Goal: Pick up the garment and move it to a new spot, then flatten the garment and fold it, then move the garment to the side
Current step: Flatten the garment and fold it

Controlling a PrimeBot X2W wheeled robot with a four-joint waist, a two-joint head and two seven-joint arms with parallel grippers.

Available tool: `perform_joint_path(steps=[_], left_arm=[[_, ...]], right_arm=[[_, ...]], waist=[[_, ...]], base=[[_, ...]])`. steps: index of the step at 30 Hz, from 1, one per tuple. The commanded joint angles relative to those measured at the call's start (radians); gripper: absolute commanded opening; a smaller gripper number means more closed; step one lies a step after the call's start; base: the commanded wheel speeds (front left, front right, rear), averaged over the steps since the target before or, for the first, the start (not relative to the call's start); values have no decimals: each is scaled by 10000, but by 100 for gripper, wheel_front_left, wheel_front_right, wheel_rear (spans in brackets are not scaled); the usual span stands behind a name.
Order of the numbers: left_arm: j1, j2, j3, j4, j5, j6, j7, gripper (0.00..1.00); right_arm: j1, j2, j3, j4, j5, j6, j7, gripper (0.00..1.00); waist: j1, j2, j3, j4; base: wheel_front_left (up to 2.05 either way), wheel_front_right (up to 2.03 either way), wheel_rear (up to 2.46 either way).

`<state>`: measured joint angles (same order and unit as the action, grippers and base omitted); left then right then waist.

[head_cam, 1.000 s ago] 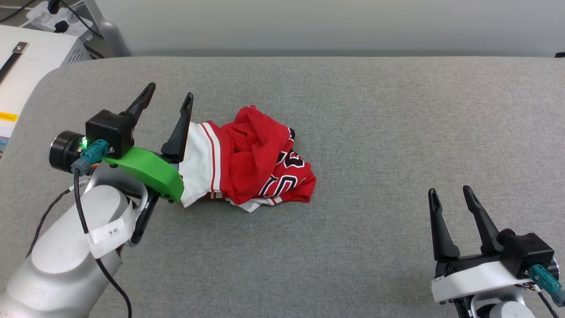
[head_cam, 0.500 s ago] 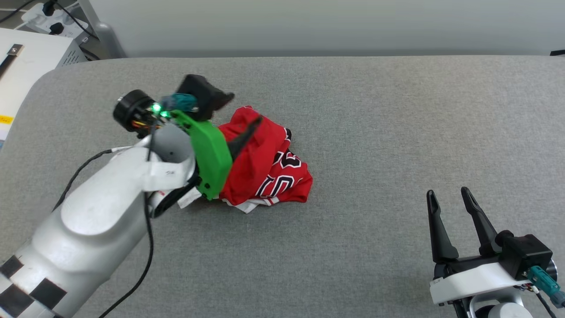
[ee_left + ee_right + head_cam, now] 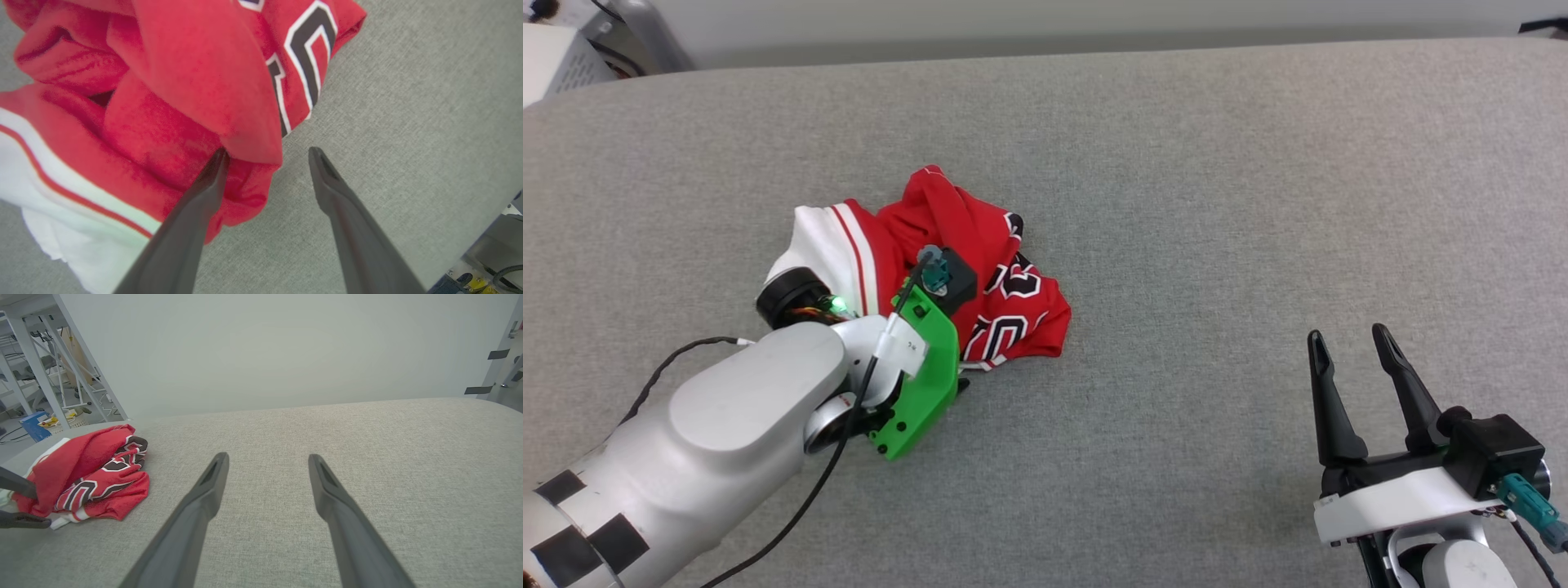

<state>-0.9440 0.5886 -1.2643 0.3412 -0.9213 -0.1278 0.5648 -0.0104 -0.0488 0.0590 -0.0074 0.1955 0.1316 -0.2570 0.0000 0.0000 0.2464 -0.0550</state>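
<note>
Lying crumpled on the grey table (image 3: 1176, 163), left of its middle, the garment (image 3: 956, 224) is a bunched heap. Red folds are on top, the white sleeve (image 3: 821, 241) with stripe trim lies toward the table's left end, and the black white-outlined numerals (image 3: 1013, 286) lie toward its middle. Not flat, not folded, not at the table's side. All of it rests on the table, with no part lifted as far as visible.

Left gripper (image 3: 267, 151) is down at the heap's near edge, pointing steeply at the table, jaws spread wide. In the left wrist view one finger (image 3: 190, 212) is pushed into the red cloth, its tip tucked under an overhanging fold. The other finger is over bare table just beside the hem, and the edge of that fold sits between the two. Nothing is pinched, so it has no hold on the garment.

Right gripper (image 3: 1347, 335) hovers over the table's near right part, well apart from the heap, jaws wide, empty.

Progress, my read: very start. The step in hand is the first pick-up, at pre-grasp, with fingers set around a fold and not yet closed. Left to do: close and lift, carry to a new spot on the table, spread flat, fold, shift to the table's side. Whether one fold brings the whole heap along can't be told.
</note>
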Motion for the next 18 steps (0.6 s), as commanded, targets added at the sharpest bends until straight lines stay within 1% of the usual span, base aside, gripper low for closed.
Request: perform_joint_path(steps=[1,7,8,9,12,16,18], left_arm=[[-78,104,-50,109,-60,-27,22,100],[192,171,-145,536,-156,-27,286,100],[224,183,-149,550,-151,-28,347,29],[273,189,-152,548,-146,-28,379,0],[312,206,-155,496,-205,-28,257,0],[52,229,-157,114,-264,-28,-402,0],[-149,209,-158,-162,-471,-28,-837,0]], right_arm=[[-184,-14,-1,-37,25,-9,-48,100],[-350,-14,2,-46,54,-9,-48,100],[-373,-14,1,-51,59,-9,-48,100],[-400,-14,0,-52,64,-9,-48,100],[-449,-14,-24,-44,79,-9,-48,100],[-468,-14,-45,-9,78,-9,-48,100],[-451,-14,-45,7,80,-9,-48,100]], waist=[[0,0,245,-185],[0,0,526,-280],[0,0,559,-284],[0,0,590,-286],[0,0,639,-254],[0,0,582,-148],[0,0,509,-84]], base=[[0,0,0],[0,0,0],[0,0,0],[0,0,0],[0,0,0],[0,0,0],[0,0,0]])
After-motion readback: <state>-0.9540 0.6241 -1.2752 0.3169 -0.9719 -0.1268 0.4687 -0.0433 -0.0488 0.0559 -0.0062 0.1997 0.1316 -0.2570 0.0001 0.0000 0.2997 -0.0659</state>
